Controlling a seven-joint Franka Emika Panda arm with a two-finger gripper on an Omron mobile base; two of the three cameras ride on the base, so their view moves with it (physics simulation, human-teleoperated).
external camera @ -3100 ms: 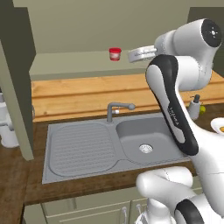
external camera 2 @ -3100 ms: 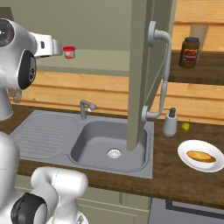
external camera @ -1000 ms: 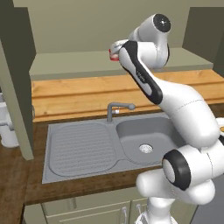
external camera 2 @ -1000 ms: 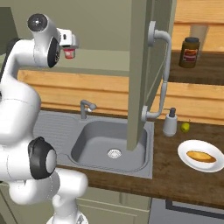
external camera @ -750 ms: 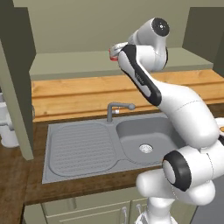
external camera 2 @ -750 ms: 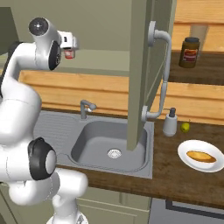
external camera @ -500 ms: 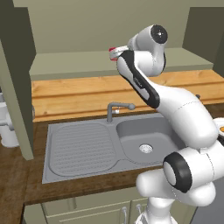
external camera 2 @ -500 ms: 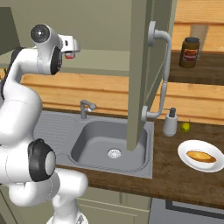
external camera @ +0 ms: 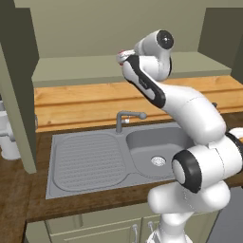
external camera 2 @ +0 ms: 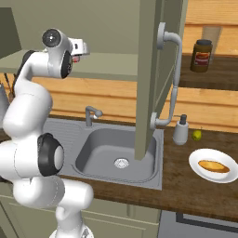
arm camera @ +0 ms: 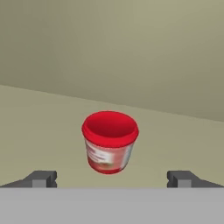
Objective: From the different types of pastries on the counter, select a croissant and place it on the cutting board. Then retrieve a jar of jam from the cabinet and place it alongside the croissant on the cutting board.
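A small jam jar (arm camera: 109,142) with a red lid and a pale label stands upright on the olive cabinet shelf (arm camera: 39,127). In the hand view it sits centred just beyond my gripper (arm camera: 112,179), which is open, one dark fingertip on each side and not touching it. From the left base view my gripper (external camera: 122,56) is up at shelf height above the sink, and the hand covers most of the jar. A golden-brown pastry (external camera 2: 211,166) lies on a white plate (external camera 2: 197,171) at the counter's right. The cutting board is out of view.
The steel sink (external camera: 156,147) with its faucet (external camera: 127,117) lies below the shelf. An open cabinet door (external camera 2: 151,69) with a long handle hangs right of the arm. Behind it stand a dark jar (external camera 2: 202,56), a soap dispenser (external camera 2: 180,130) and a small green fruit (external camera 2: 197,135).
The arm has swung up and left, bringing the hand in front of the red jar on the shelf. The jar has not moved. The gripper stays open.
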